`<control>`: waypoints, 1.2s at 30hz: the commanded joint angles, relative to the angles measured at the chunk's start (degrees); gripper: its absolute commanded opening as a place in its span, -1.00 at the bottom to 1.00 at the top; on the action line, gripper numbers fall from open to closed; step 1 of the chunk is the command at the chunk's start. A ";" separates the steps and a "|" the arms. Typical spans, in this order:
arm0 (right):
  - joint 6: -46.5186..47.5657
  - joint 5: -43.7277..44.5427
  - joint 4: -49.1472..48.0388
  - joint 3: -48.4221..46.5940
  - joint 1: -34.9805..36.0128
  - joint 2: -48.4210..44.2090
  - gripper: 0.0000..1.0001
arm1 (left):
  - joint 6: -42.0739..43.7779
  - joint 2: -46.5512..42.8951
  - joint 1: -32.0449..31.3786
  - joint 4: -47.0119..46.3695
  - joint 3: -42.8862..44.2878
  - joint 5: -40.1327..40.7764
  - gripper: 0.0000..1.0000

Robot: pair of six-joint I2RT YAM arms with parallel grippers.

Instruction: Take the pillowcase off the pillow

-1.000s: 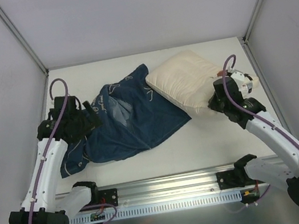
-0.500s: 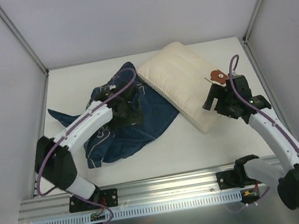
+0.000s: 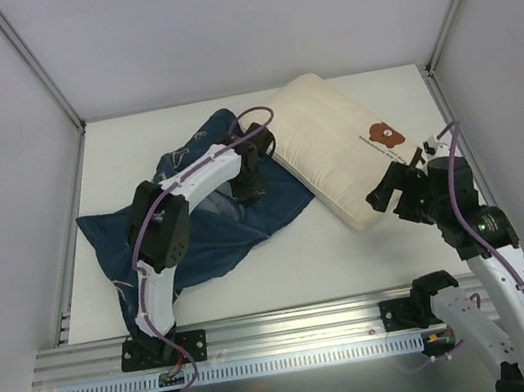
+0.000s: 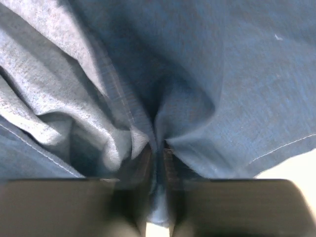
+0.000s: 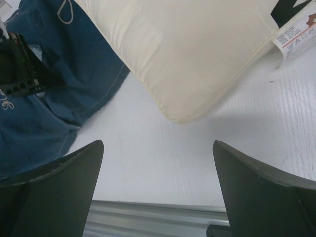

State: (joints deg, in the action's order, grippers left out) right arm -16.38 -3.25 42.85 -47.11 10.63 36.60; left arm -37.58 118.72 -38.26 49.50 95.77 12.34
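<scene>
The cream pillow (image 3: 330, 148) lies bare on the white table, its red-brown logo (image 3: 389, 136) facing up. The navy pillowcase (image 3: 202, 232) is spread crumpled to its left, one edge against the pillow's side. My left gripper (image 3: 250, 176) is shut on a fold of the pillowcase (image 4: 197, 74) close to the pillow; the cloth bunches between its fingers (image 4: 143, 163). My right gripper (image 3: 396, 195) hangs open just off the pillow's near right corner, holding nothing. In the right wrist view its gripper (image 5: 158, 144) frames bare table below the pillow (image 5: 187, 49) and pillowcase (image 5: 54, 106).
A metal rail (image 3: 287, 339) runs along the table's near edge. Grey walls and frame posts (image 3: 31, 64) close in the back and both sides. A white care label (image 5: 295, 33) sticks out from the pillow's corner.
The left gripper has moved right across the pillowcase and shut on its cloth beside the pillow. The right gripper has let go of the pillow and drawn back toward the near edge.
</scene>
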 commanded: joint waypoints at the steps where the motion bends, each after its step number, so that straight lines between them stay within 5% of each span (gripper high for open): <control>1: 2.31 -0.62 3.99 -1.93 -0.26 -1.79 0.93 | -0.12 -1.80 6.50 1.48 1.45 -0.38 -1.00; 13: 4.69 5.77 7.24 -7.11 -0.35 -2.94 0.93 | 1.81 -21.77 30.52 1.57 1.53 -4.60 -0.91; 14: 4.87 6.58 8.12 -7.46 -0.35 -2.59 0.93 | 2.25 -21.95 31.57 1.57 1.88 -5.47 -0.73; 17: 4.69 9.39 9.44 -8.70 -0.26 -2.15 0.93 | 4.26 -21.95 31.76 1.57 1.71 -8.90 0.46; 19: 4.52 11.06 10.50 -9.05 -0.26 -1.79 0.93 | 4.62 -22.47 31.67 1.57 0.92 -11.36 0.78; 27: 5.22 15.46 13.40 -11.07 -0.35 -1.09 0.93 | 7.35 -28.87 26.40 1.48 -4.27 -14.53 0.86; 36: 4.61 22.21 14.19 -7.91 -0.35 -2.32 0.93 | 5.50 -38.03 12.87 1.57 -12.26 -21.64 0.89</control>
State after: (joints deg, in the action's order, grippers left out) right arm -11.97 14.61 55.42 -55.55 10.63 34.68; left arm -32.29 84.64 -23.27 50.06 84.95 -4.91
